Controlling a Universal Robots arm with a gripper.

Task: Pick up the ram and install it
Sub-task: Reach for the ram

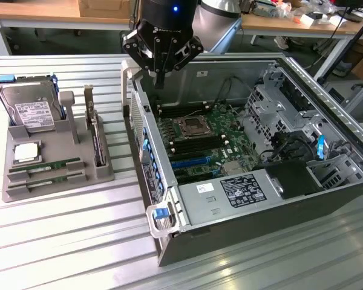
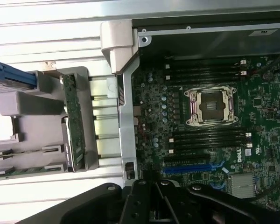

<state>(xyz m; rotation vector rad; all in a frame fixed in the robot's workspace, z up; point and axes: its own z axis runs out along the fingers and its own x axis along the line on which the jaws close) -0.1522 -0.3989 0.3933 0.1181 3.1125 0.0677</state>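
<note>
So, quick status from my remote seat. The gripper [image 1: 160, 77] is closed with nothing in it, fingers pinched together. It hangs over the far corner of the open computer case [image 1: 327, 199], on the exterior view's left side of it, just above the case wall.

Neither ram has been picked up. I count two ram sticks, both standing on edge in their slots at the near end of the grey tray [image 1: 54, 188]: one stick [image 1: 45, 165] and a second stick [image 1: 48, 177] just beside it, parallel. They're well apart from the gripper.

Rest of the tray, counted:
- one hard drive [image 1: 30, 109] at the far end
- one square silver processor chip [image 1: 25, 152] between the drive and the ram
- one expansion card [image 1: 95, 136] standing upright on the side toward the case

Tray and case both sit on the ribbed metal bench [image 1: 78, 241], tray on the exterior view's left.

Inside the case there's one green motherboard [image 1: 230, 136] with one empty CPU socket [image 1: 189, 127]. From the wrist view I see two banks of black memory slots, one on each side of the socket, and no stick is seated in any of them.
</note>
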